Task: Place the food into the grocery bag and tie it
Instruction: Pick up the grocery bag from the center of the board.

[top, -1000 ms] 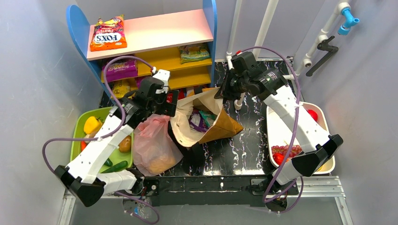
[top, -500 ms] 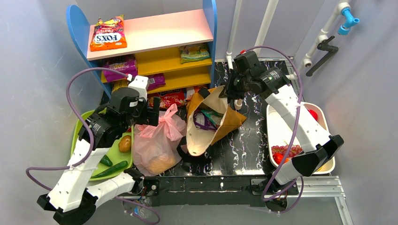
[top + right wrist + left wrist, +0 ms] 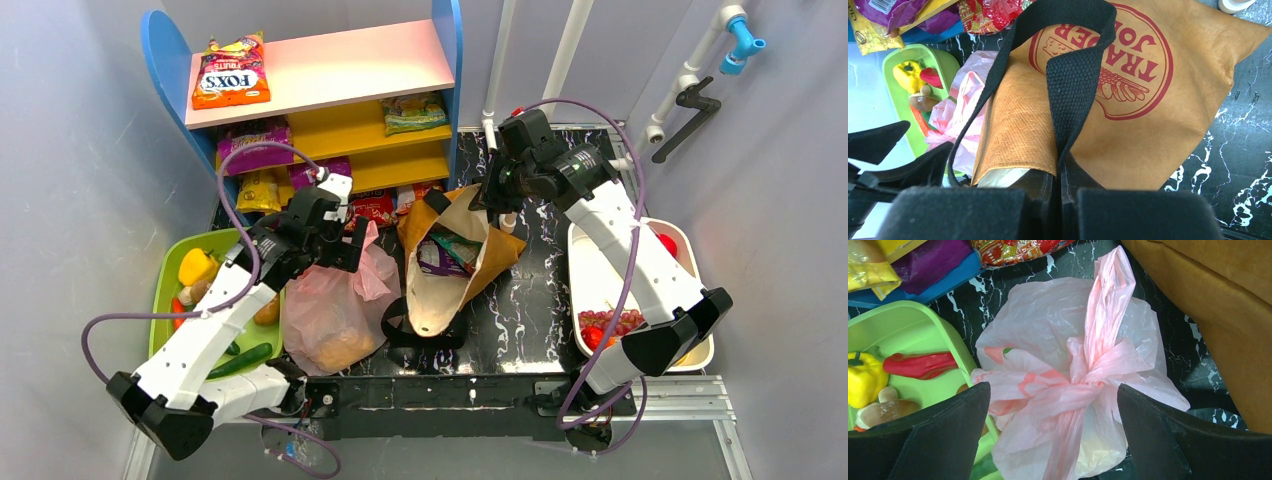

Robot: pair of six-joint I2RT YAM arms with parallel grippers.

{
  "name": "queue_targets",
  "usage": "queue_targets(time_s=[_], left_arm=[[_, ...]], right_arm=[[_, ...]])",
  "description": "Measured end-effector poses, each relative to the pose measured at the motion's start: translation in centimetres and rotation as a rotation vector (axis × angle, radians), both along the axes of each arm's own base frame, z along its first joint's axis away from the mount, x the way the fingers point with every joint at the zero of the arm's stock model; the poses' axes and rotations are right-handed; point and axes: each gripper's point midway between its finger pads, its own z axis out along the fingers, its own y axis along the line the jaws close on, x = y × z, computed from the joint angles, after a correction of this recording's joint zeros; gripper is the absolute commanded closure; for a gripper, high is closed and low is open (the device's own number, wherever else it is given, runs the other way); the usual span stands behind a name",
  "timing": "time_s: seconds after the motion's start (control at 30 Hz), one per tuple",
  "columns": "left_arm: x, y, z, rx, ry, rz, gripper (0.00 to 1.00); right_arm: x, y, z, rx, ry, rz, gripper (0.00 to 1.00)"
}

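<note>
Pink, thin plastic: the pink bag (image 3: pixel 330 318) sits on the black table (image 3: pixel 540 320), just beside the green tray (image 3: pixel 163 290) on its left and the brown bag (image 3: pixel 470 275) on its right. Something yellow-orange shows through its near side. Its handles are crossed into a knot (image 3: pixel 1083 385). One tail (image 3: pixel 1108 295) runs away from you towards the shelf (image 3: pixel 340 65), and the other hangs towards the arm's base, so the long axis lies front to back.

Your left gripper (image 3: pixel 1052 390) hangs straight above that knot with its fingers spread wide, one on each side, holding nothing. The knot sits a little towards the right-hand finger. Because the tails run along the gap and not across it, a closing pinch would probably catch the knot from its sides. This arm is clearly the nearer one.

Your right gripper (image 3: pixel 1058 185) is beyond the brown bag, clenched on its black strap (image 3: pixel 1073 75). That bag's mouth stands open, and purple and teal packets (image 3: pixel 440 255) lie inside it rather than in the pink one.

The brown bag carries a red roundel which, seen upside down from the right wrist, reads "TRADER JO", the rest being hidden by the strap. An orange packet (image 3: pixel 230 72) on the top shelf reads "FOX'S", with "FRUITS" above it. You cannot read the other shelf packets.
</note>
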Motion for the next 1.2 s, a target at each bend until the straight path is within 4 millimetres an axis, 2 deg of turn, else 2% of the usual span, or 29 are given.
queue_targets(time_s=[0.37, 0.5, 0.63, 0.7, 0.77, 0.87, 0.93, 0.97, 1.1, 1.2], left_arm=[[1.7, -0.5, -4.4, 0.044, 0.075, 0.025, 0.02], [1.4, -0.3, -5.3, 0.034, 0.103, 0.064, 0.02], [0.3, 0.0, -6.4, 0.014, 0.135, 0.103, 0.04], [-0.6, 0.4, -7.0, 0.002, 0.148, 0.121, 0.18], [-1.2, 0.6, -7.5, -0.010, 0.153, 0.136, 0.42], [-1.9, 0.9, -8.6, -0.014, 0.172, 0.150, 0.71], [-2.2, 1.0, -9.1, -0.013, 0.182, 0.156, 0.96], [-2.3, 1.1, -9.3, -0.011, 0.187, 0.155, 1.00], [-2.4, 1.1, -9.2, -0.005, 0.190, 0.148, 1.00], [-2.6, 1.1, -7.7, -0.024, 0.178, 0.138, 1.00]], right_arm=[[-0.2, 0.2, 0.0, 0.009, 0.006, 0.011, 0.99], [-0.3, 0.3, 0.1, 0.012, 0.008, 0.017, 0.99], [-0.3, 0.3, 0.1, 0.012, 0.008, 0.018, 0.99], [-0.3, 0.3, 0.1, 0.013, 0.009, 0.020, 0.99], [-0.3, 0.3, 0.1, 0.013, 0.008, 0.021, 0.99], [-0.4, 0.3, 0.1, 0.014, 0.009, 0.025, 0.99], [-0.4, 0.4, 0.1, 0.015, 0.010, 0.026, 0.99], [-0.4, 0.4, 0.1, 0.016, 0.011, 0.027, 0.99], [-0.4, 0.4, 0.1, 0.017, 0.012, 0.028, 0.99], [-0.4, 0.4, 0.1, 0.020, 0.014, 0.025, 0.99]])
